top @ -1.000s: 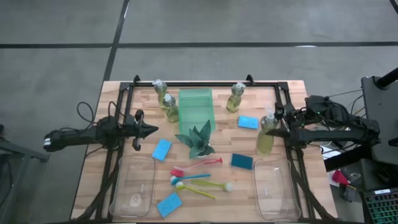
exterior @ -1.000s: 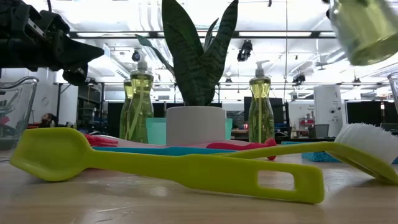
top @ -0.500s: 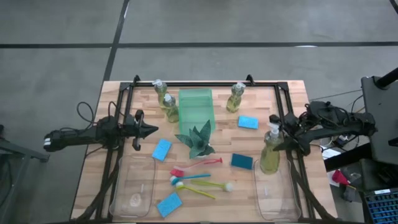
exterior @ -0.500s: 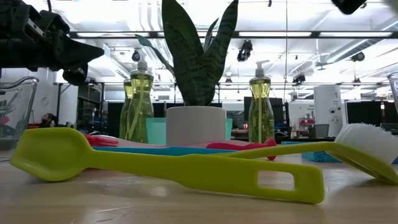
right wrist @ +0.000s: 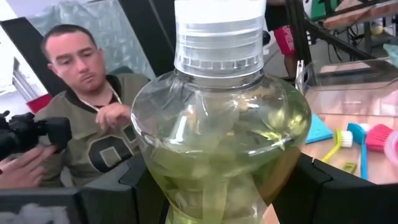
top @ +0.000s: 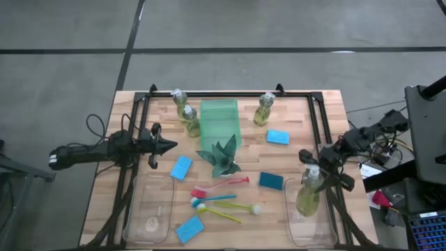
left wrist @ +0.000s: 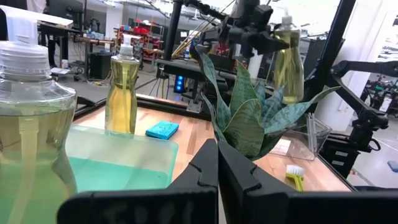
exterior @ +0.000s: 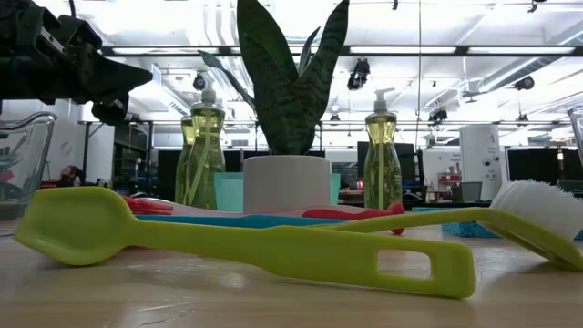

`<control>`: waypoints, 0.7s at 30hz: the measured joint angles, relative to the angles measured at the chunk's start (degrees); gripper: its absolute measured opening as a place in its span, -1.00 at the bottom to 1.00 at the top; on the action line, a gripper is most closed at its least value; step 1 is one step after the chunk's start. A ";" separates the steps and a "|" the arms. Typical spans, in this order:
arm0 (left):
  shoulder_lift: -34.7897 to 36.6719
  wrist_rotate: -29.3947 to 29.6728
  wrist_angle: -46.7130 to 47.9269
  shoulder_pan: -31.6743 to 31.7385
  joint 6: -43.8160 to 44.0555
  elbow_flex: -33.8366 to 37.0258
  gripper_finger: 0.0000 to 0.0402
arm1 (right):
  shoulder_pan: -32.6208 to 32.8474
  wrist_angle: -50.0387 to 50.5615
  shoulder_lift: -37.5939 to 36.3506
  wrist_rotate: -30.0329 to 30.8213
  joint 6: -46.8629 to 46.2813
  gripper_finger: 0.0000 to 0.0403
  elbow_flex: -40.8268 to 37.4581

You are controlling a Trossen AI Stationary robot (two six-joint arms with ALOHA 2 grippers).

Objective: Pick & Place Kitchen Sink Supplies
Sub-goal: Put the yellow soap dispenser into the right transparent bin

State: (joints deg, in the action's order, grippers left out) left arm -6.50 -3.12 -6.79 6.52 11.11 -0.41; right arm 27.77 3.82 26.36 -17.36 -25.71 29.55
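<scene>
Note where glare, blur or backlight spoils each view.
Low view: bright ceiling strips backlight the dark-leaved potted plant; the near yellow-green long-handled brush looks soft. Right wrist view: the clear soap bottle with white cap fills the frame, the person behind clear to its left. High view: evenly lit.

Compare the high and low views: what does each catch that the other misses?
High only: the right gripper shut on a soap bottle over the right bin, the left bin, four blue sponges such as the one near the plant, and the green tray.

Low only: the room behind the table and the plant's white pot.

Both: the plant, the yellow brush, the red and blue brushes, back bottles, and the left gripper, jaws shut, waiting at the left.
</scene>
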 joint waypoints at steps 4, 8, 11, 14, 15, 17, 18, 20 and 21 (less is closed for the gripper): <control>-0.01 0.00 0.01 0.00 0.00 -0.01 -1.00 | 6.90 -0.05 1.98 8.03 0.00 0.10 -1.72; -0.01 0.00 0.00 0.00 0.00 0.00 -1.00 | 13.86 -2.00 5.20 15.45 -0.65 0.10 -1.93; -0.02 0.00 0.00 0.00 0.00 -0.02 -1.00 | 19.21 -3.57 7.94 22.35 -2.83 0.10 -0.98; 0.00 -0.01 0.00 0.00 0.00 0.00 -1.00 | 24.30 -3.25 11.61 29.06 -4.08 0.10 0.03; -0.02 0.00 0.01 0.00 0.00 -0.01 -1.00 | 25.88 -2.98 12.87 31.39 -4.23 0.10 0.37; -0.02 -0.01 0.02 0.00 0.00 0.00 -1.00 | 28.88 -2.69 15.24 36.08 -5.26 0.10 1.18; -0.01 -0.01 0.01 0.00 0.00 0.00 -1.00 | 30.21 -2.67 16.29 38.22 -6.18 0.10 1.66; 0.00 0.00 0.01 0.00 0.00 -0.02 -1.00 | 32.87 -2.60 18.32 42.20 -7.79 0.10 2.41; -0.02 -0.02 0.02 0.00 0.00 0.00 -1.00 | 34.12 -2.50 19.29 43.91 -8.57 0.10 2.61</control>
State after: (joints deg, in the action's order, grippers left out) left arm -6.52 -3.14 -6.76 6.52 11.11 -0.41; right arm 61.90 1.32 45.64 26.55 -34.28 32.16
